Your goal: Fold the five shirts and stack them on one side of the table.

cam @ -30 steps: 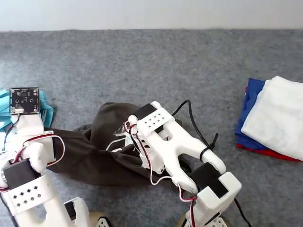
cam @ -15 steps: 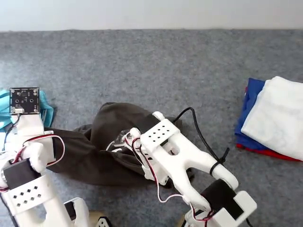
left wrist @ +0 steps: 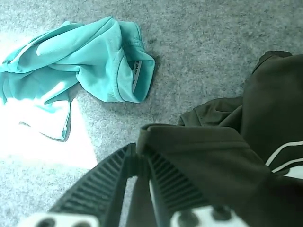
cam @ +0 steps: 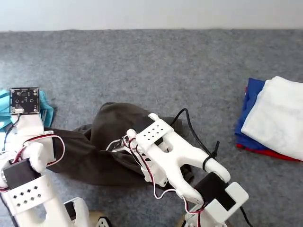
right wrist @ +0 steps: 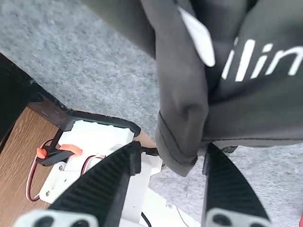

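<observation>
A dark shirt [cam: 102, 151] with white print lies crumpled at the table's front middle. My left gripper [left wrist: 141, 150] is shut on that shirt's edge [left wrist: 199, 146] at its left end, close to a crumpled teal shirt [left wrist: 80, 71]. The teal shirt [cam: 45, 106] also peeks out at the far left of the high view. My right gripper [right wrist: 173, 156] is at the right end of the dark shirt [right wrist: 189, 94]. It is open, with a hanging fold between its fingers [right wrist: 116, 177]. Folded shirts [cam: 277, 118] are stacked at the right edge, white on top of blue and red.
The left arm [cam: 28, 156] stands at the front left, the right arm [cam: 180, 156] at the front middle with its cable looping over the shirt. The table's front edge and an arm's base [right wrist: 90, 151] lie below the right gripper. Bare grey table [cam: 156, 66] stretches behind.
The right arm shifted a little towards the table's front, then came partly back, opening its gripper wider. The left arm has stayed still.
</observation>
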{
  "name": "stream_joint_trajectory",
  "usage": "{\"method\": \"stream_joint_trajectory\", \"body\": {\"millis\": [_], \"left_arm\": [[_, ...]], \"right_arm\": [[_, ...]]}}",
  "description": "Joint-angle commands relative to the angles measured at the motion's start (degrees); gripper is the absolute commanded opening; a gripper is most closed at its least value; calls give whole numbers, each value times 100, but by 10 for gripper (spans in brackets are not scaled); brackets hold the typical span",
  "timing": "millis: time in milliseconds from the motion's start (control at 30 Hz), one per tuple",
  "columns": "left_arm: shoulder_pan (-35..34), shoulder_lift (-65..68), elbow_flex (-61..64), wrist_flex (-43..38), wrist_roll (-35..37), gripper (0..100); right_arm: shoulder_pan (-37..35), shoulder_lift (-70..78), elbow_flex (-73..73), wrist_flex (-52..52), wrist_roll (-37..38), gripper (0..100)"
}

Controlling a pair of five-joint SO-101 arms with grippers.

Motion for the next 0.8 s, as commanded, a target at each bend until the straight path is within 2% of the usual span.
{"method": "stream_joint_trajectory", "body": {"millis": [0,200,500,767], "left_arm": [[35,-26,-13,-97,-26,15],[35,-26,-13,-97,-26,15],[35,-26,-13,-97,-26,15],[35,-26,-13,-97,-26,15]], "right_arm": [[-312,-163,-132,233,-53,222],[-875,-488,-132,233,-70,222],[-884,-576,-316,242,-53,222],[-620,57,-343,215,-44,222]]}}
